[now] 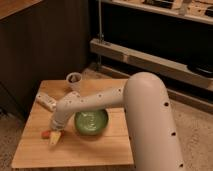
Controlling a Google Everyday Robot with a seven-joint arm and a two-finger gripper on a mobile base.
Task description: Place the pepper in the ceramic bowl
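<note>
The desk is reached over by the arm, and the ceramic bowl is seen near its middle. The hand is lowered at the pepper, left of the bowl; the grasp seems in progress. A lift and carry rightward would be needed. No writing can be read.

The robot's arm is a chain of smooth, rounded white segments, thick at the lower right of the frame and slimmer toward the centre left. Small dark dots, perhaps screw holes, run along its shells. The gripper, at lower left, ends in pale yellowish fingers.
</note>
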